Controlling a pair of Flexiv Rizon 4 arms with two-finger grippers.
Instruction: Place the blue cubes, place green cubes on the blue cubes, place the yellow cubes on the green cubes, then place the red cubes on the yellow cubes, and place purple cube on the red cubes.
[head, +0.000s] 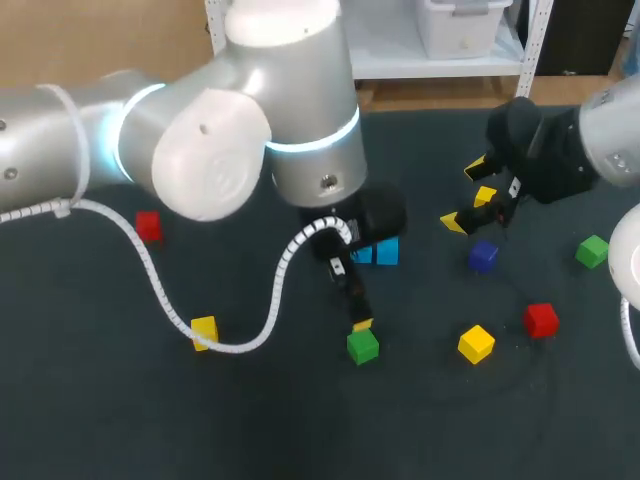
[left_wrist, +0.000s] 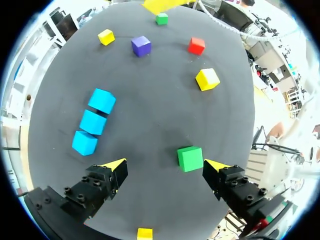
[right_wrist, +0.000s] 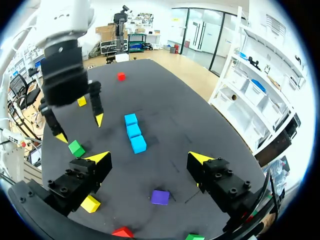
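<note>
The dark table (head: 100, 420) carries everything. The left arm (head: 200, 130) comes in large from the left and reaches to the middle, while the right arm (head: 610, 130) enters at the right edge. The left hand (left_wrist: 167, 165) points down at the table with its fingers spread wide and grips nothing. A green cube (left_wrist: 190, 158) lies on the table between its two tips, much nearer one finger than the other, and I cannot tell whether that tip touches it. The right hand (right_wrist: 148, 157) is also wide open and empty, held over the right part of the table. A purple cube (right_wrist: 160, 197) lies on the table ahead of it, and in the head view a yellow cube (head: 485, 196) sits on the table below the hand. Three blue cubes (left_wrist: 94, 121) form a tight row, side by side, each directly on the table just beyond the left hand. On the right side lie a far green cube (head: 592, 250), a red cube (head: 541, 320) and, near it, a second yellow cube (head: 476, 343), all apart from one another. On the left side a left red cube (head: 148, 226) and a left yellow cube (head: 204, 330) lie singly, well apart from the rest.
</note>
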